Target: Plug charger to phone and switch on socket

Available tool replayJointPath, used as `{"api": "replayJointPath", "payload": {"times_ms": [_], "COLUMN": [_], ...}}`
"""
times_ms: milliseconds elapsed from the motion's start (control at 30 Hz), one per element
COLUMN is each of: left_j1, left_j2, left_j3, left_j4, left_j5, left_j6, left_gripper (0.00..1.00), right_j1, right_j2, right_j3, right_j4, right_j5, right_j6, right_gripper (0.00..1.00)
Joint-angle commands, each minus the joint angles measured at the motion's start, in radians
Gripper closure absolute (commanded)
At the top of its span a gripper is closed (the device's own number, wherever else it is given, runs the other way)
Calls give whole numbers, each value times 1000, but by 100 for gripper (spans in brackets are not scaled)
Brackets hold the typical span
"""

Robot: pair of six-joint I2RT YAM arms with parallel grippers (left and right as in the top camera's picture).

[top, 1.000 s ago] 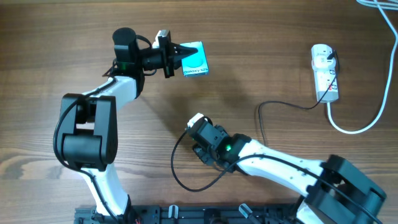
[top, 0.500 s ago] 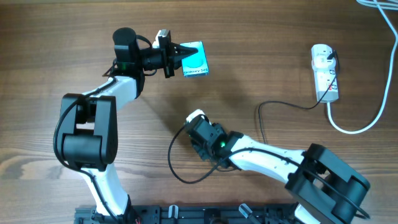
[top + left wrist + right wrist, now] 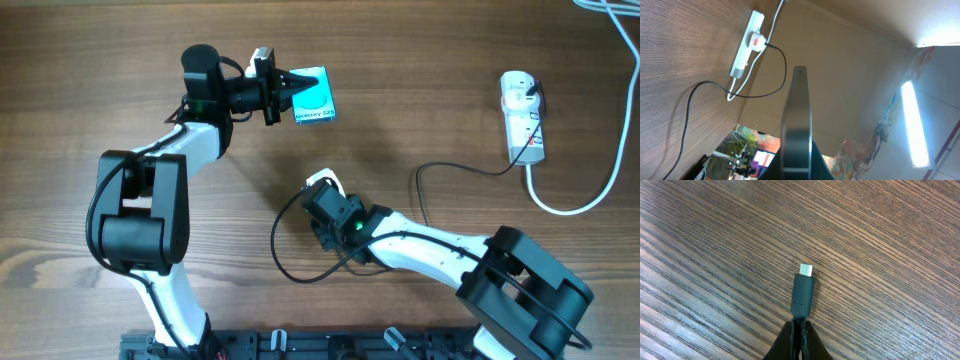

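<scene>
Right tool (image 3: pixel 799 332) is pinched tight on the charger (image 3: pixel 803 294), jaws clamped on the thin lead just behind the black plug housing, with the metal tip (image 3: pixel 805 270) poking out ahead over the bench (image 3: pixel 890 240). Good spot, I'd say: the lead is light and floppy, so a hold next to the stiff housing should keep that tip from wagging. The rest of the lead loops slack beside the arm and could drag. Up top, left tool (image 3: pixel 287 90) is closed on the phone (image 3: pixel 314 96), gripping one end, well apart from the charger. It's thin and probably slick, so a hard push could twist it. Socket (image 3: pixel 521 118) lies far right, its switch too small to read.
</scene>
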Motion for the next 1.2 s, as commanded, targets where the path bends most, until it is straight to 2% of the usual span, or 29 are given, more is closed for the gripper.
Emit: {"api": "replayJointPath", "payload": {"times_ms": [0, 233, 367, 667, 800, 900, 1033, 1133, 1167], "left_j1": [2, 2, 2, -1, -8, -24, -46, -44, -40], "left_j2": [11, 11, 11, 11, 11, 11, 11, 11, 11], "left_j3": [21, 21, 21, 21, 21, 21, 21, 21, 21], "left_j4": [8, 7, 7, 7, 7, 7, 7, 7, 7], "left_j5": [20, 20, 19, 19, 20, 23, 14, 6, -3], "left_j6": [21, 24, 55, 129, 143, 207, 221, 234, 234], "left_gripper": [96, 96, 96, 96, 96, 96, 96, 96, 96], "right_j1": [-7, -68, -146, -367, -429, -467, -509, -518, -510], "right_j2": [56, 41, -39, -275, -327, -335, -335, -335, -335], "right_j3": [-28, 2, 5, 5, 5, 5, -2, -2, -2], "right_j4": [-29, -49, -98, -124, -126, -130, -152, -172, -176], "right_j5": [6, -101, -198, -622, -774, -883, -919, -873, -847], "right_j6": [14, 66, 62, 10, -16, -15, -16, -47, -58], "right_gripper": [96, 96, 96, 96, 96, 96, 96, 96, 74]}}
